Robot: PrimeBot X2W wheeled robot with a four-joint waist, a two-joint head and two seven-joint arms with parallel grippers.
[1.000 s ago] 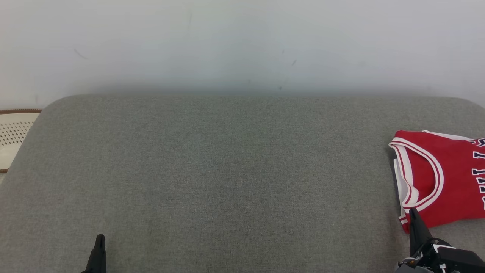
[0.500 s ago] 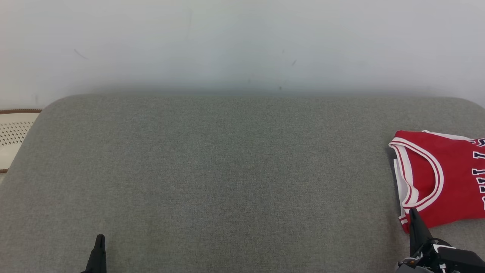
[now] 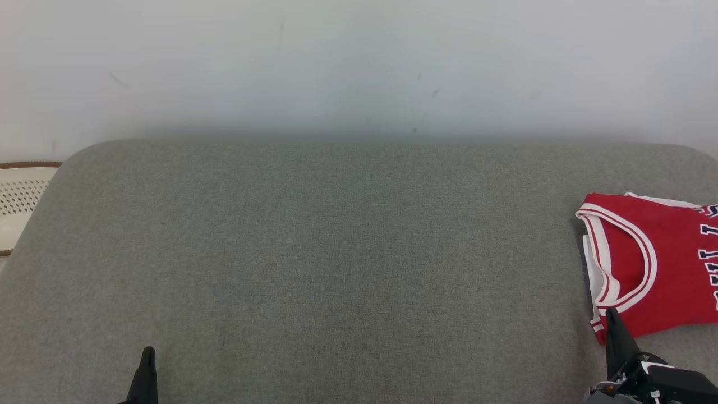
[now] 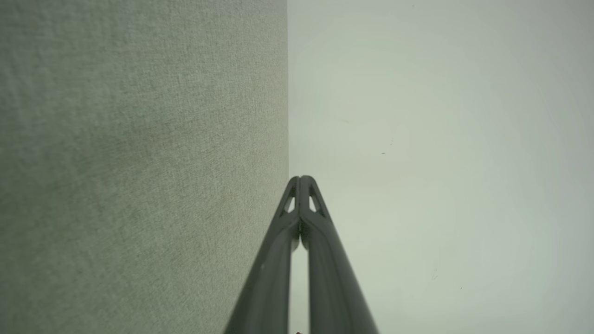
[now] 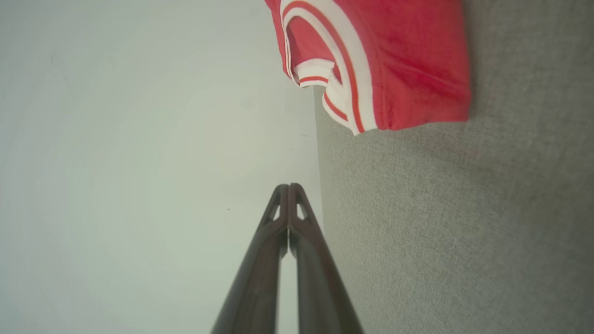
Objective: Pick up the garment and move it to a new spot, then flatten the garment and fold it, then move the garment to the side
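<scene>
Zero change over the last second — same layout, both arms parked. Reads as the folding done and the shift to the side finished or nearly so. Biggest first: broad grey cushion, spreading across almost the whole head view, rounded at the far corners, pale wall tight behind the back edge. Ample bare room across the middle and left for any sweep. Next, the garment — red with white trim, lying folded and flat at the cushion's far right, running off the head view's right side, so hard to say how close to the cushion's own edge. Cream perforated thing past the cushion's left edge, well apart. Smallest last: right gripper pinched tight on nothing, tip just short of the garment's near corner; left gripper likewise closed and empty, low on the left, well clear of the cloth.
</scene>
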